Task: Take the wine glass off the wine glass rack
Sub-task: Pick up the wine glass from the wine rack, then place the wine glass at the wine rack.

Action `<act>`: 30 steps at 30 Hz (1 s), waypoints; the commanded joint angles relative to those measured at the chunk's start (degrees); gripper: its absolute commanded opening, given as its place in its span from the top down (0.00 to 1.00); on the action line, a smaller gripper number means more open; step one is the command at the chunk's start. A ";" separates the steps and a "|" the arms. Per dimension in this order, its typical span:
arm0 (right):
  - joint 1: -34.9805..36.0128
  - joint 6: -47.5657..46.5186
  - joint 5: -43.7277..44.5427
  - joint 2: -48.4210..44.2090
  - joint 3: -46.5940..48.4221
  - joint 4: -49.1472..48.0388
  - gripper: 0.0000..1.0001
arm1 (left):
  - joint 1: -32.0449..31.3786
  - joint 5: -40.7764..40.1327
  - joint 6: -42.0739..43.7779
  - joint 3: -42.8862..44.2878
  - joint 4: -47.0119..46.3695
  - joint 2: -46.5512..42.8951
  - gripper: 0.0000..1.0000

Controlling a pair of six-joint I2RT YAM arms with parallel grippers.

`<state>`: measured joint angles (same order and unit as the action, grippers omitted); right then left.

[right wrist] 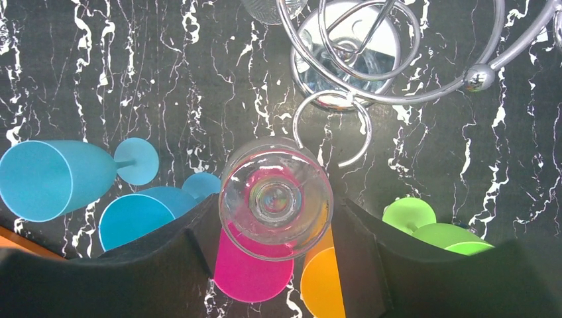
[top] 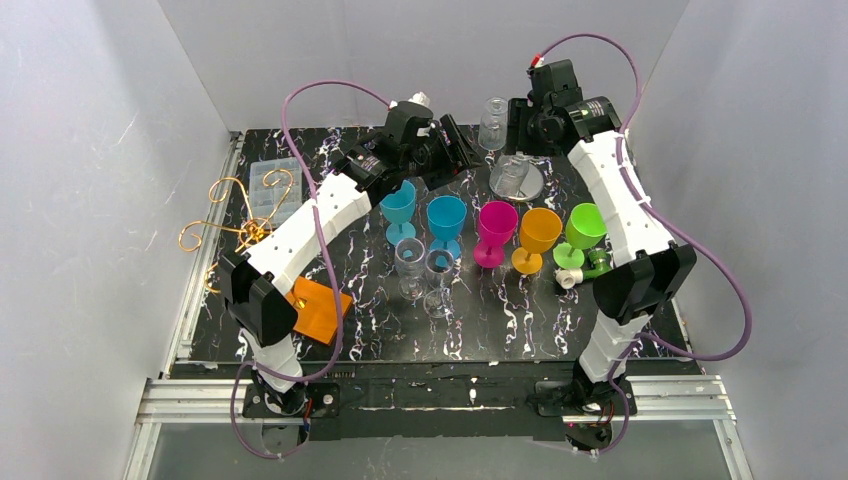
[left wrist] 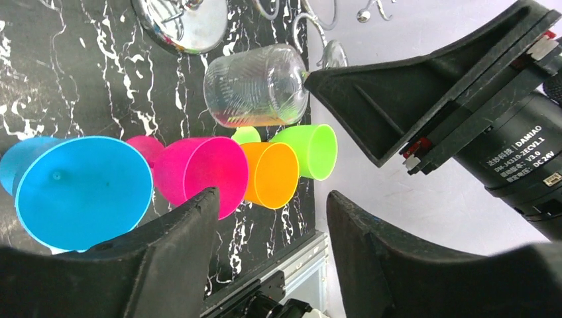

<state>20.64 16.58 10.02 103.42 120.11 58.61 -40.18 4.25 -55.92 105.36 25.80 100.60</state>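
My right gripper is shut on a clear wine glass, which I see end-on between its fingers. The glass sits just below an open loop of the chrome wine glass rack; whether it still hangs on the wire I cannot tell. From above, the glass is at the back of the table beside the right gripper, over the rack's round base. My left gripper hovers close to the left, open and holding nothing. The left wrist view shows the glass beyond the left gripper.
A row of plastic glasses stands mid-table: two blue, magenta, orange, green. Two clear glasses stand nearer. A gold wire rack, a clear box and an orange card lie left.
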 commanded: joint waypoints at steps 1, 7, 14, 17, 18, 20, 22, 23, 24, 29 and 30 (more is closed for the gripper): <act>-0.08 1.05 -0.95 -4.28 3.19 -1.97 0.60 | -0.46 -1.30 -2.60 -0.51 -4.21 -2.08 0.45; -0.08 2.03 -1.14 -4.54 2.76 -2.28 0.61 | -3.07 -3.46 -1.65 -3.79 -8.43 -3.37 0.47; -0.08 0.61 1.27 -5.33 0.93 -2.42 0.61 | -3.07 -3.46 -0.85 0.23 -6.17 -1.05 0.49; -0.08 0.32 1.56 -5.45 0.73 -1.67 0.61 | -3.10 -3.29 -1.18 0.64 -5.34 -0.55 0.49; -0.08 0.23 1.69 -5.61 0.35 -1.66 0.61 | -3.13 -3.35 -1.20 0.45 -5.33 -0.62 0.49; -0.08 0.04 2.20 -6.06 -0.69 -2.32 0.61 | -3.12 -3.41 -1.34 0.00 -5.43 -0.74 0.49; -0.08 -0.20 2.49 -5.85 -1.14 -2.77 0.60 | -3.13 -3.29 -1.47 -0.35 -5.58 -0.92 0.49; -0.08 -0.30 2.73 -5.57 -1.07 -2.77 0.60 | -3.09 -3.28 -1.45 -0.31 -5.54 -0.99 0.49; -0.08 -0.47 2.91 -5.37 -1.03 -2.92 0.60 | -3.07 -3.33 -1.30 -0.29 -5.48 -1.08 0.49; -0.08 -0.83 4.25 -3.97 -0.53 -3.60 0.60 | -3.13 -3.46 -0.59 1.02 -4.66 -1.00 0.48; -0.08 -0.84 4.49 -3.73 -0.46 -3.83 0.60 | -3.11 -3.46 -0.48 1.29 -4.55 -0.82 0.48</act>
<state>20.64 16.34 12.27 100.64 118.30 59.53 -43.40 2.09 -57.45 104.09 20.12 100.36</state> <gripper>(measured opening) 0.653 0.513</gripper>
